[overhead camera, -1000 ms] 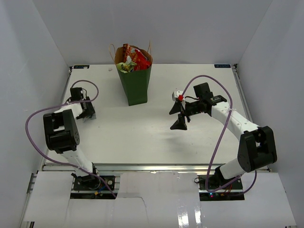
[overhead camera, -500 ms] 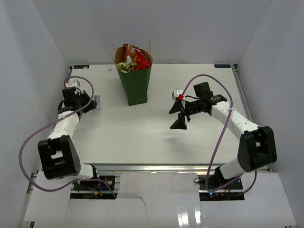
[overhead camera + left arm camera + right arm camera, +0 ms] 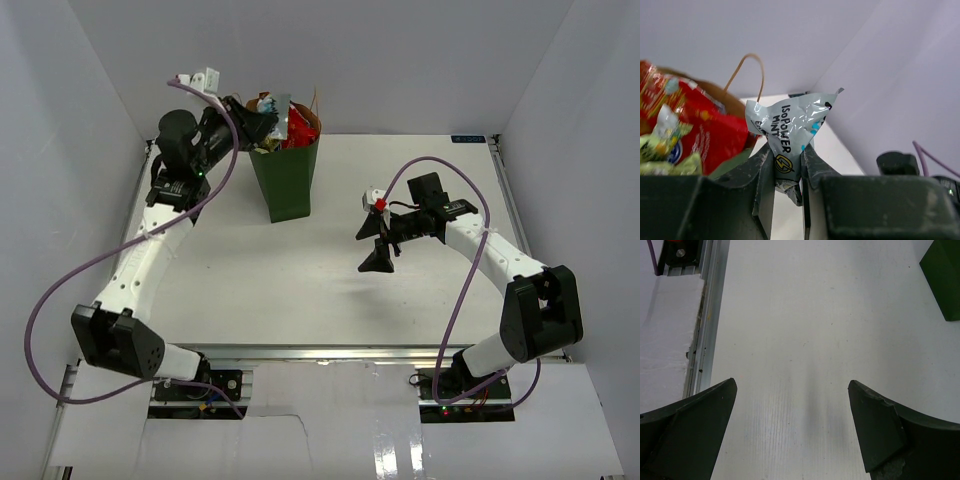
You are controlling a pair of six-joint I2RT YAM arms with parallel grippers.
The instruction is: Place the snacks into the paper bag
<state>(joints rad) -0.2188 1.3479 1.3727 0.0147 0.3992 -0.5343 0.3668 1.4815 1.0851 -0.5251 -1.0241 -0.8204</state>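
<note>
Top external view: left pincer (image 3: 258, 108) was raised at the back of the table (image 3: 300, 290), right at the mouth of the paper bag (image 3: 287, 182). Its jaws were pinching a small silver packet (image 3: 266, 101). The packet sat just ahead of the pincer's tips, in front of the middle of the bag's opening and not inside the bag. The bag stood upright directly below and in front of the pincer, with snacks poking out of its top.

Left wrist view: left pincer (image 3: 787, 165) was clamped on the lower end of the silver packet (image 3: 792, 127). The rest of the packet stood up above the fingers (image 3: 762, 167). The print read "IsoPower Mint". Left of the pincer and beyond it were the red bags (image 3: 705, 132) and a light green packet (image 3: 670, 162), all sticking out of the bag. A loop handle (image 3: 742, 62) rose behind them.

Right pincer (image 3: 374, 248) had its jaws spread wide with nothing between them. It hung over bare table, with the bag well apart on its left.

Right wrist view: right pincer (image 3: 792, 425) showed only table (image 3: 790, 315) between its fingers (image 3: 875, 425). A corner of the dark green bag (image 3: 942, 280) sat far ahead and off to the right.
</note>
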